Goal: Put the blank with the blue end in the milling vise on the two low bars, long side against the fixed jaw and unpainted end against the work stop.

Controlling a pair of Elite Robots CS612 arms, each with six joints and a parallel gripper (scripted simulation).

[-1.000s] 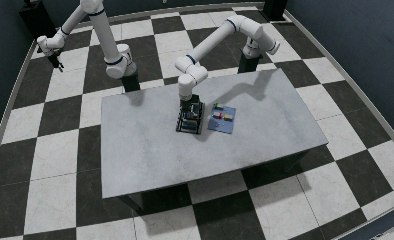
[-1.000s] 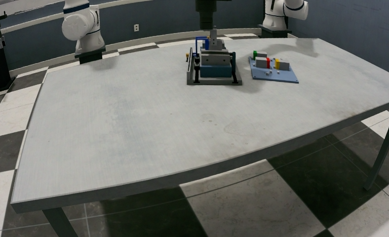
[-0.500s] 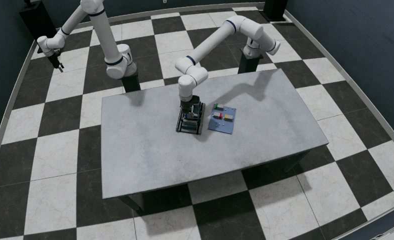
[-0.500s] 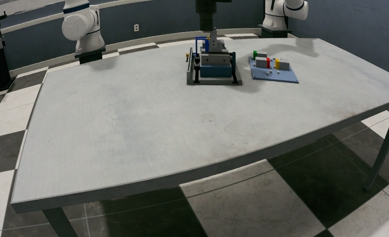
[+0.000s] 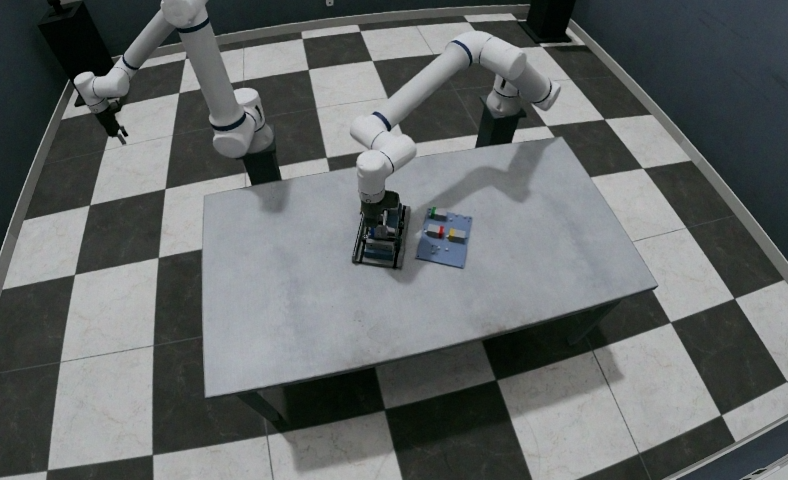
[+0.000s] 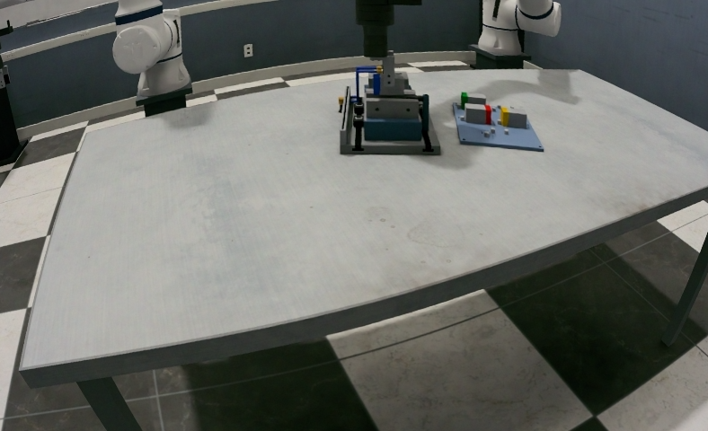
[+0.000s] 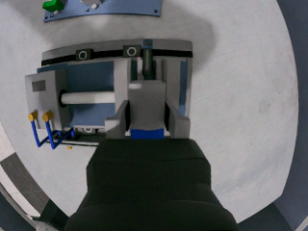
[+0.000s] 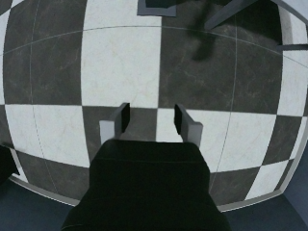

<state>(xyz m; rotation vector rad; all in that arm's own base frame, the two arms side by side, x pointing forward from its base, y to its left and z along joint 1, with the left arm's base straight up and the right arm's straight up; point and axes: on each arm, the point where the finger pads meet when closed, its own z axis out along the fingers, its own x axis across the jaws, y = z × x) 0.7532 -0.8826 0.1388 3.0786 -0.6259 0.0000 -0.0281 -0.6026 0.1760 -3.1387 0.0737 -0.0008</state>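
Note:
My left gripper (image 7: 146,109) is shut on the blue-ended blank (image 7: 147,98) (image 6: 396,85), over the gap between the vise jaws. The painted blue end (image 7: 147,134) (image 6: 376,83) faces the hose side's near rail; the unpainted end points at the work stop (image 7: 148,64), close to it in the left wrist view. The fixed jaw (image 7: 172,74) (image 6: 393,108) is right of the blank, the moving jaw (image 7: 122,74) left. Whether the blank touches jaw, stop or bars cannot be told. The low bars are mostly hidden under it. My right gripper (image 8: 151,113) (image 5: 122,136) is open and empty, away from the table.
The blue plate (image 5: 454,256) (image 6: 526,144) lies beside the vise, with the green-ended (image 5: 440,214) (image 6: 475,99), red-ended (image 5: 434,230) (image 6: 475,113) and yellow-ended (image 5: 457,235) (image 6: 517,118) blanks unfallen. The hose block (image 7: 47,106) stands at the vise's other end, with blue hoses beside it.

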